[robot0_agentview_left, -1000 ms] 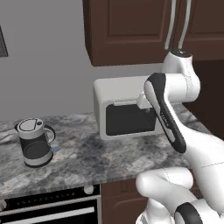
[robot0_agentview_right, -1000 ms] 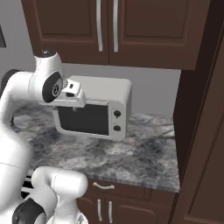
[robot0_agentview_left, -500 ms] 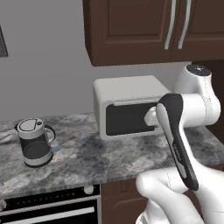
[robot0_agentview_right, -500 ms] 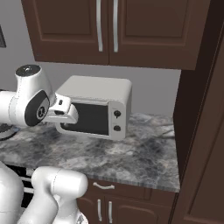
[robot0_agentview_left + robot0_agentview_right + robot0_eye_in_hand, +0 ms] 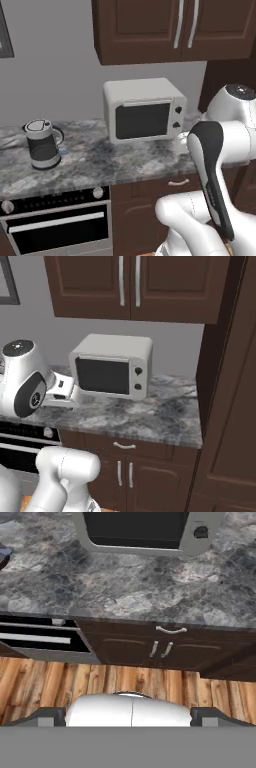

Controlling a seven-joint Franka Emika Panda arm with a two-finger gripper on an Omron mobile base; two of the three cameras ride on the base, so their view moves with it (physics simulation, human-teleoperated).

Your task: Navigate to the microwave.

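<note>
1. Peeking in at the upper left edge of the left base view, a window frame shows just a dark corner with a thin grey rim, high on the wall above the black oven (image 5: 55, 222) and well apart from the arm.
2. A white boxy appliance (image 5: 144, 110) with a black front panel stands on the grey marbled counter (image 5: 100, 160), below the dark brown upper cabinets (image 5: 165, 25).
3. A kettle (image 5: 42, 145) stands on the same counter, to the left of the white appliance and above the oven.
4. The gripper (image 5: 128, 718) holds nothing; in the hand view its dark fingertips (image 5: 50, 717) sit far apart, so the jaws are spread.
5. The hand view looks down at the counter's front edge, the base cabinet doors and the wooden floor (image 5: 125, 684).
6. A tall brown cabinet (image 5: 230, 381) bounds the counter on the right.
</note>
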